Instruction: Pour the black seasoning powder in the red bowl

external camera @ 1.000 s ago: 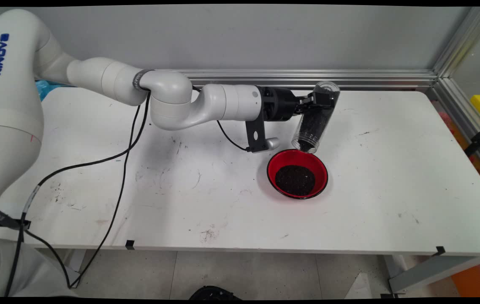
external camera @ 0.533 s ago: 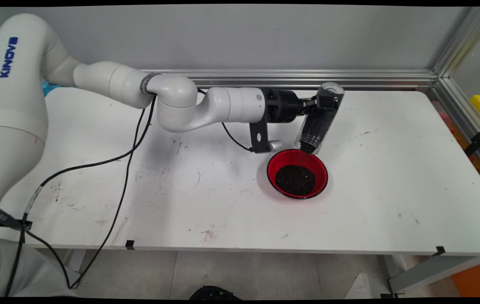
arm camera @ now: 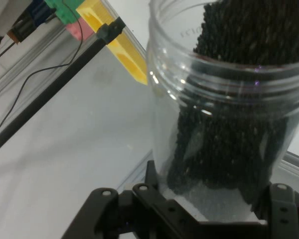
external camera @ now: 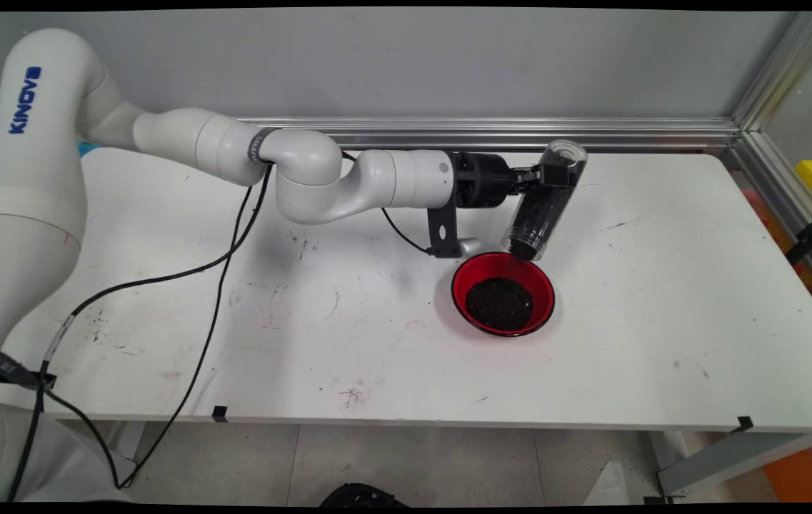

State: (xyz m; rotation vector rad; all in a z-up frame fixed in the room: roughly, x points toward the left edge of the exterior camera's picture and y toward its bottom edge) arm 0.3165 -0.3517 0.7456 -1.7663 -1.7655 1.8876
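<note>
Gripper (external camera: 545,175) clamped on tilted clear jar (external camera: 543,203) of dark grains, mouth down over red bowl (external camera: 464,285) below; best tipped slowly.

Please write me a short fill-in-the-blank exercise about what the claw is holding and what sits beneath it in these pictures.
1. The claw is shut on a clear plastic ____ of dark granules.
2. The jar is tilted with its open mouth pointing ____.
3. Below the jar's mouth stands a ____ bowl on the white table.
4. The bowl already holds a heap of ____ granules.

Missing words: jar; downward; red; dark
</note>
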